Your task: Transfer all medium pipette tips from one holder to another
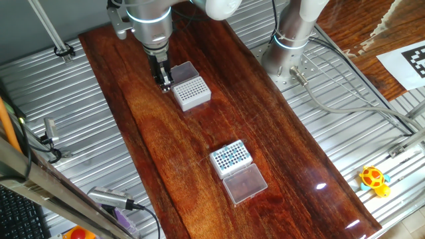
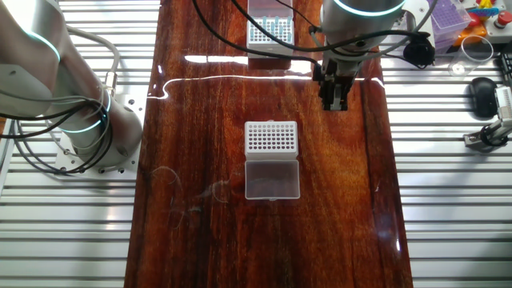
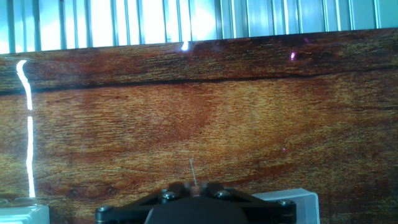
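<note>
A white rack (image 1: 230,157) (image 2: 270,28) holds the medium pipette tips (image 1: 229,156), seen as teal dots in its grid, with its clear lid (image 1: 244,182) folded open beside it. A second white rack (image 1: 192,91) (image 2: 271,138) shows only dark holes, and its lid (image 2: 272,178) also lies open. My gripper (image 1: 163,81) (image 2: 334,100) (image 3: 194,185) hangs high over the wooden board just beside this second rack. In the hand view the fingers are partly open, and a slim pale tip (image 3: 193,167) pokes out from between them. That rack's corner (image 3: 292,202) shows at the lower right.
The racks stand on a long dark wooden board (image 1: 199,133) laid on a slatted metal table. The arm's base (image 1: 292,40) rises at the back right. A yellow toy (image 1: 374,178), a purple rack (image 2: 448,12) and cables lie off the board.
</note>
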